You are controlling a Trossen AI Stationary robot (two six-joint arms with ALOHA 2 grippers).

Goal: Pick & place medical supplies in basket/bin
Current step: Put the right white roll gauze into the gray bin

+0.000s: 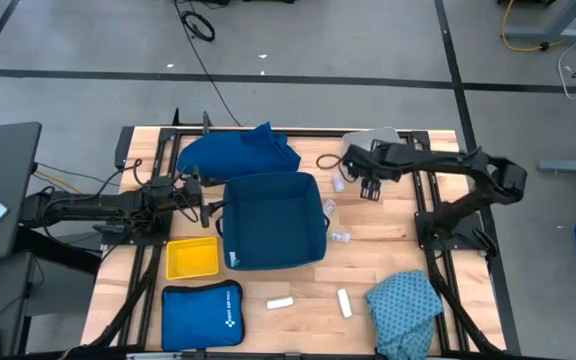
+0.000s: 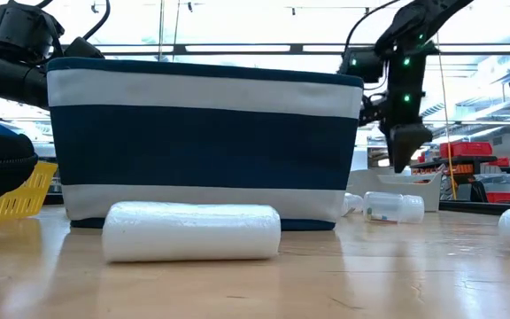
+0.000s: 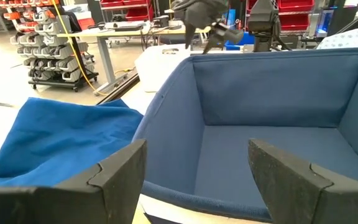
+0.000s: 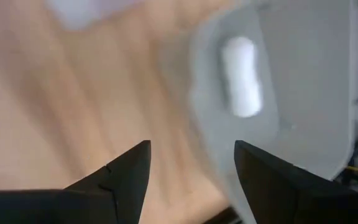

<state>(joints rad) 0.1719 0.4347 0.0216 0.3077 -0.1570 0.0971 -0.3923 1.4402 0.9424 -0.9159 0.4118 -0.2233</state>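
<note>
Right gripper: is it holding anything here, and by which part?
Nothing is held. The right gripper hangs with its jaws apart over a white roll in a pale tray; nothing sits between them.

premises: an industrial robotics lab or workshop, not a home. the wooden table (image 1: 368,270) stands on a bare grey concrete floor (image 1: 318,40) marked with dark lines, with loose cables (image 1: 200,22) trailing across it. beyond the table, the left wrist view shows metal racks of small parts bins (image 3: 42,46), red shelving (image 3: 126,9) and a long workbench (image 3: 114,30). the low view shows overhead ceiling framing (image 2: 237,11) and red storage crates (image 2: 467,149) on shelves. a monitor (image 1: 3,180) sits beside the table.
</note>
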